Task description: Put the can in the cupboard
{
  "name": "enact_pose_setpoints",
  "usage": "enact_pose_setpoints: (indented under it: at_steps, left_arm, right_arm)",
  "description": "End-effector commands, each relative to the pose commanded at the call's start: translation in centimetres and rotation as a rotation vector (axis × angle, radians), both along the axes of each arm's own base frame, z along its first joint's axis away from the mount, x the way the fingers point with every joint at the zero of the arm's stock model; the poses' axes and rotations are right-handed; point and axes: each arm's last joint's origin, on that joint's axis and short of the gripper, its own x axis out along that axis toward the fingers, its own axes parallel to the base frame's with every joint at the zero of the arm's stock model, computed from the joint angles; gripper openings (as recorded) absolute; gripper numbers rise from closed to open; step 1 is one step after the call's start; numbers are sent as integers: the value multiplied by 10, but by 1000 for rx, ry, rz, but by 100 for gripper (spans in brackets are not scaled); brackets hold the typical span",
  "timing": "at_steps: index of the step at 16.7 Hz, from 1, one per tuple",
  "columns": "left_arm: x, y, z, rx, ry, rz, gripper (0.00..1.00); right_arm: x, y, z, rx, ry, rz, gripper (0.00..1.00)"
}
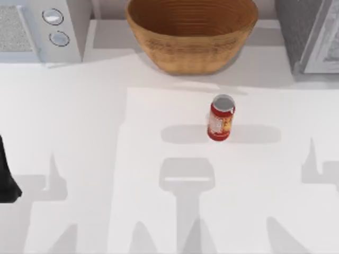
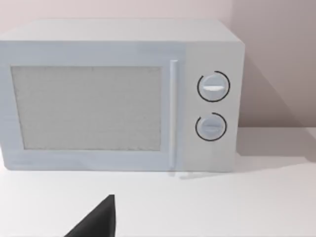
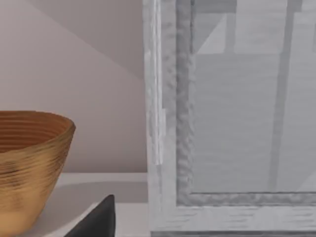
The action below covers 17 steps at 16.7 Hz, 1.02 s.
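— Near the worktop (image 1: 79, 132) centre, where do you see the can (image 1: 221, 117)?
— Upright, in front of the basket (image 1: 192, 33); cupboard (image 1: 312, 32) far right.
— Your left end effector (image 1: 8, 177)?
— Parked at the left edge; finger state: you cannot tell.

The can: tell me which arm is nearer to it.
Probably right: the can stands right of centre, the left arm sits at the far left edge, and the right pincer faces the cupboard.
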Motion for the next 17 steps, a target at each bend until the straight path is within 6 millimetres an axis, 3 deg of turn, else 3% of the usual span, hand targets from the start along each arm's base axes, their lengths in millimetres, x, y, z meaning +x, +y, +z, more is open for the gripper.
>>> enact_pose_setpoints:
  at_steps: [5, 9, 13, 17]
  left_arm:
    - [0, 0, 0, 0, 0, 0, 100]
    - [0, 0, 0, 0, 0, 0, 100]
    - [0, 0, 0, 0, 0, 0, 100]
    - [0, 0, 0, 0, 0, 0, 100]
  right_arm:
    - [38, 24, 24, 11, -14, 0, 100]
    - [80, 61, 25, 21, -10, -2, 100]
    - [119, 114, -1, 27, 1, -5, 100]
    - [137, 168, -54, 23, 21, -8, 100]
